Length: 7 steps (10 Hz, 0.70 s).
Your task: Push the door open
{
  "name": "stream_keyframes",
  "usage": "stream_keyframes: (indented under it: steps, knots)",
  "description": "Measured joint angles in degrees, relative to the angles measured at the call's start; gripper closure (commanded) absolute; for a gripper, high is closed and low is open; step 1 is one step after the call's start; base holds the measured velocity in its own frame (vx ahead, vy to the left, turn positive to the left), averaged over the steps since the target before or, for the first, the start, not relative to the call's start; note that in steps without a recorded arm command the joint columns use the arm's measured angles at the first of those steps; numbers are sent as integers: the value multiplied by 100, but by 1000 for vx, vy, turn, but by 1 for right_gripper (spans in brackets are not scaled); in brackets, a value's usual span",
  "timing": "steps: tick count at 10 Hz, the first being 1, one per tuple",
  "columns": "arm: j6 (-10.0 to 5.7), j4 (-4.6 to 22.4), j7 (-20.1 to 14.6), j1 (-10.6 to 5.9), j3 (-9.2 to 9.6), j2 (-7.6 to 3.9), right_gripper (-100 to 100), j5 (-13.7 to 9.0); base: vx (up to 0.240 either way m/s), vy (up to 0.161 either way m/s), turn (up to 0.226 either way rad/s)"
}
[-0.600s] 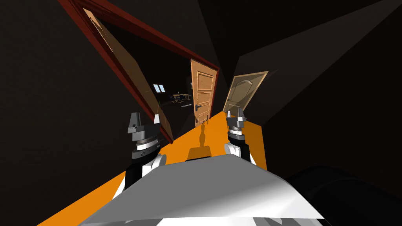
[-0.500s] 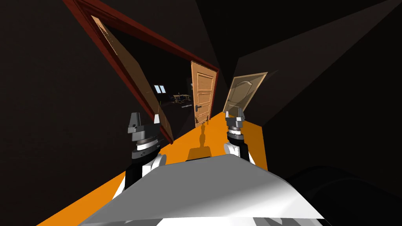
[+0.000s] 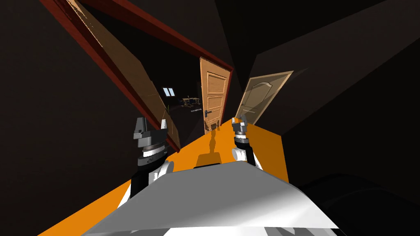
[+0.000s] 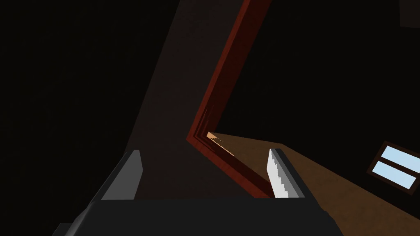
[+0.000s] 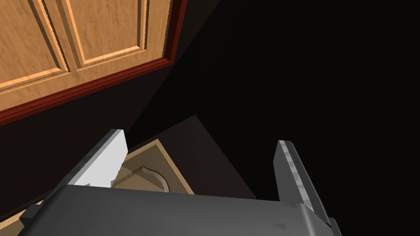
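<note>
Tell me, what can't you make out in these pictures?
- Head view: open door, top cut off by the picture's edge.
- Head view: furniture beyond the doorway, too small to name.
- Head view: whether the left gripper touches the open door, too dim and slanted to tell.

No writing, label, brand, number or sign can be read on any surface here: doors, frames, walls, floor and gripper bodies all appear plain, without markings.
</note>
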Motion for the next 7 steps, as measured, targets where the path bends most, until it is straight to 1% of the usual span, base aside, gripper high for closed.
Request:
stream_keyframes:
  steps: [2,3,4,5,7]
  knots:
    - [2,178,27,-33,63,-26,-100,40,80,-41,45]
    - [10,302,35,-111,57,-50,-100,47,128,-45,106]
    - [60,459,43,-224,52,-82,-100,59,137,-69,83]
    - [76,573,47,-247,71,-112,-100,73,106,-65,47]
    - [106,797,73,-356,105,-138,-100,107,89,-57,55]
